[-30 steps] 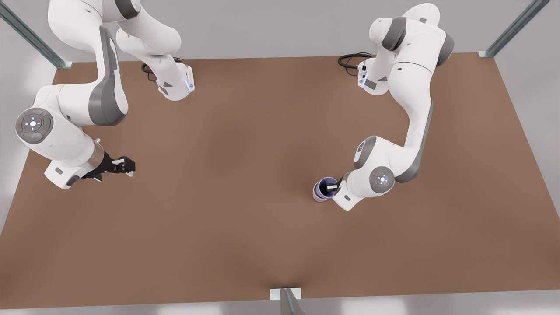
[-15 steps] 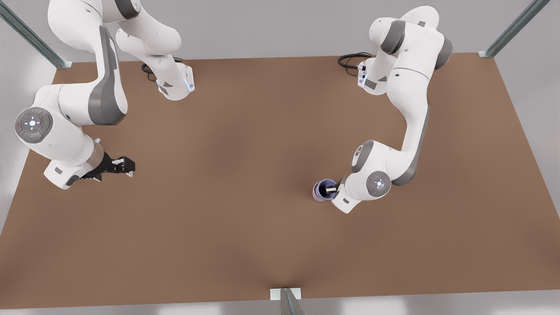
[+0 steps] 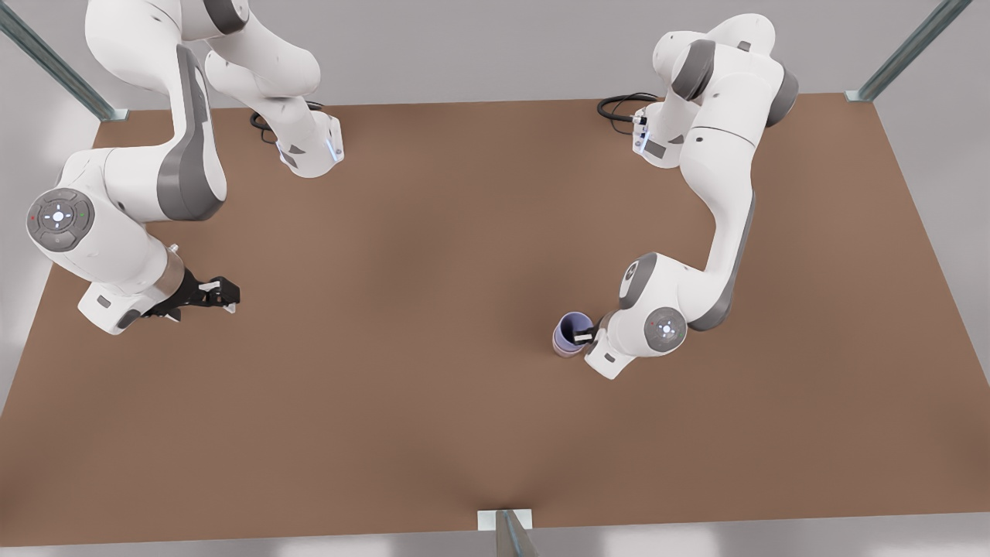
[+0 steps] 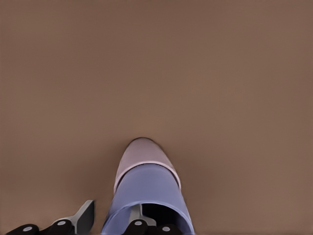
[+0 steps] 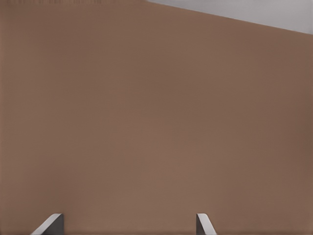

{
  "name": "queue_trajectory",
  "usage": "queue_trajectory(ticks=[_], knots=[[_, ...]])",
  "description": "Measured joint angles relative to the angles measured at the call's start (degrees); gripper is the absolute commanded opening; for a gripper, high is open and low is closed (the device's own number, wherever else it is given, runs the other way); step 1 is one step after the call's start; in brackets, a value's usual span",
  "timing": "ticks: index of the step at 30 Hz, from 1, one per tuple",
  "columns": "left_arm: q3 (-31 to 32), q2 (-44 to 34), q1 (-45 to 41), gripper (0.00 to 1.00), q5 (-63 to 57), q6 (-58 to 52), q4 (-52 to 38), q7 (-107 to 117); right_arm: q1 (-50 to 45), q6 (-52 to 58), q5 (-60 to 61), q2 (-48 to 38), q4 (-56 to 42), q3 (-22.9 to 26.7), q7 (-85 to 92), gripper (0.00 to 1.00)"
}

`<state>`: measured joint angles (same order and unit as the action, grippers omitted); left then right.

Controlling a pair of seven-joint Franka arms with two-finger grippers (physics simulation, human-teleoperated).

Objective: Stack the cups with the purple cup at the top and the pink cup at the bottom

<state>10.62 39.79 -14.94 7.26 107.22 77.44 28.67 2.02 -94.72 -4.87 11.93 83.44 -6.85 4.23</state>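
On the brown table, toward the front view's right, we find the left gripper at the rim of the purple cup. One finger sits inside the cup and the other finger stands clear outside its wall, so we record the fingers as spread, not clamped. The purple cup sits nested in the pink cup, whose mauve body protrudes beyond it on the side away from the claw. Well apart, toward the front view's left, we note the right gripper waiting over bare table, fingers spread wide with nothing between them.
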Motion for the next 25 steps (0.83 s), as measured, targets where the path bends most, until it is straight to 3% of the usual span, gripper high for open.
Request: queue_trajectory(ticks=[5, 6, 7, 8, 14, 20, 22, 25], knots=[[0.0, -0.07, 0.08, 0.57, -0.05, 0.06, -0.05, 0.16, 0.0, -0.17, 0.0, 0.0, -0.08, 0.0, -0.05, 1.0], [0.0, -0.12, 0.11, 0.64, -0.06, 0.04, -0.06, 0.18, 0.0, -0.19, 0.0, 0.0, -0.09, 0.0, -0.06, 1.0], [0.0, -0.27, 0.14, 0.94, -0.05, -0.02, -0.06, 0.19, 0.0, -0.21, 0.0, 0.0, -0.09, 0.0, -0.07, 1.0], [0.0, -0.42, 0.19, 1.0, -0.02, -0.1, -0.06, 0.2, 0.0, -0.23, 0.01, 0.0, -0.09, 0.0, -0.08, 1.0], [-1.07, -2.76, 1.46, 1.0, 0.0, -2.45, -2.27, 0.0, 0.0, -0.28, 0.08, 0.04, -0.1, 0.0, -0.1, 1.0], [-12.86, -16.68, 2.52, 1.0, -4.42, -13.27, -1.64, -4.4, 0.05, -0.33, 0.13, 0.07, -0.1, 0.0, -0.09, 1.0], [-13.8, -22.7, 2.58, 1.0, -6.47, -15.39, 3.46, -6.49, 0.02, -0.35, 0.15, 0.22, -0.1, 0.0, -0.09, 1.0], [-14.09, -24.61, 2.29, 1.0, -8.07, -18.05, 4.97, -9.24, 0.05, -0.38, 0.19, 0.34, -0.12, 0.0, -0.07, 1.0]])
